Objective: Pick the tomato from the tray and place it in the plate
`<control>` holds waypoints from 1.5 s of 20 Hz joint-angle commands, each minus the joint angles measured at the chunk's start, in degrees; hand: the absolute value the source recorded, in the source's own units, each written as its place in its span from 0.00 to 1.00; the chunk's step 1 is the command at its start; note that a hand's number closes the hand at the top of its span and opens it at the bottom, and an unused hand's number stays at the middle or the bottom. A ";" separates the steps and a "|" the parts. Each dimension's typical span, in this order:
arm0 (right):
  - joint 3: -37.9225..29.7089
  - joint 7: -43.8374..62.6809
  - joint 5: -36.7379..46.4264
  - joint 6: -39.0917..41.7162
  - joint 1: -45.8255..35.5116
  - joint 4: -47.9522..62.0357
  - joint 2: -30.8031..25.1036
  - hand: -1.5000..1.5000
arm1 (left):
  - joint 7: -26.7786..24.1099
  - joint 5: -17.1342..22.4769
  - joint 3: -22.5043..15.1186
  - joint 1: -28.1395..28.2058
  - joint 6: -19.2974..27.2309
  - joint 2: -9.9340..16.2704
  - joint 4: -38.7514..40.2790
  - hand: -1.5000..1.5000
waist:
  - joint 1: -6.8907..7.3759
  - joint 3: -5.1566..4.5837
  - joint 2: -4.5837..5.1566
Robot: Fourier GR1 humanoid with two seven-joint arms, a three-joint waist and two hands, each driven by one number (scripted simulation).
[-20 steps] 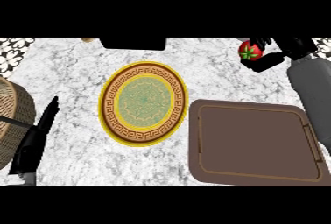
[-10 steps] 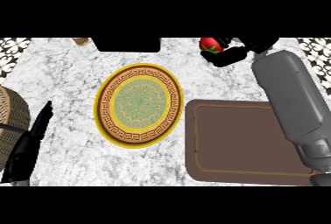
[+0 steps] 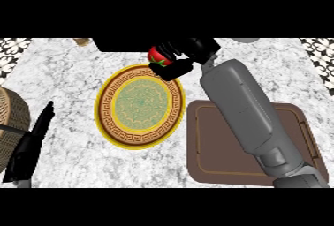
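A red tomato (image 3: pixel 157 55) with a green stem sits in my right hand (image 3: pixel 186 54), whose fingers and thumb curl round it just past the far rim of the plate (image 3: pixel 139 106). The plate is round, with a yellow rim, a brown key-pattern band and a green centre, and nothing lies on it. The brown tray (image 3: pixel 222 145) lies to the plate's right; my grey right forearm crosses over it and hides part of it. My left hand (image 3: pixel 31 148) rests at the left edge with straight fingers.
A woven basket (image 3: pixel 9 117) stands at the left edge beside my left hand. The white marble counter (image 3: pixel 72 70) surrounds the plate. A dark block (image 3: pixel 120 44) lies along the far edge, behind the tomato.
My right hand has carried the tomato leftward from the far right corner to the plate's far rim. The forearm now lies across the tray. The left hand has stayed put.
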 commanded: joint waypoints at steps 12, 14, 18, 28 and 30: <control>24.71 2.89 -13.64 -10.89 -3.40 17.16 3.35 1.00 | -0.82 -0.57 -0.07 -2.56 -2.24 -0.40 1.08 0.50 | 3.21 -0.03 0.87; 22.25 9.83 -21.75 -10.82 0.76 13.31 3.35 1.00 | -0.14 -1.42 -1.09 -2.90 -1.59 -1.10 0.58 0.50 | 3.61 -0.02 0.78; 29.11 15.04 -25.37 -14.99 -1.96 16.29 3.36 0.00 | 0.16 0.91 1.84 -5.29 -4.50 1.59 3.08 0.50 | 3.64 -0.03 0.80; 23.26 6.21 -39.75 -24.73 -2.37 16.42 3.36 0.00 | 0.11 -1.89 0.01 -3.18 -0.95 -1.87 1.40 0.50 | 3.02 0.03 0.90; 20.29 6.87 -41.35 -27.77 -4.27 18.24 3.36 0.00 | 2.57 0.02 0.91 -3.70 -3.54 -0.11 -1.05 0.50 | 2.96 0.07 0.74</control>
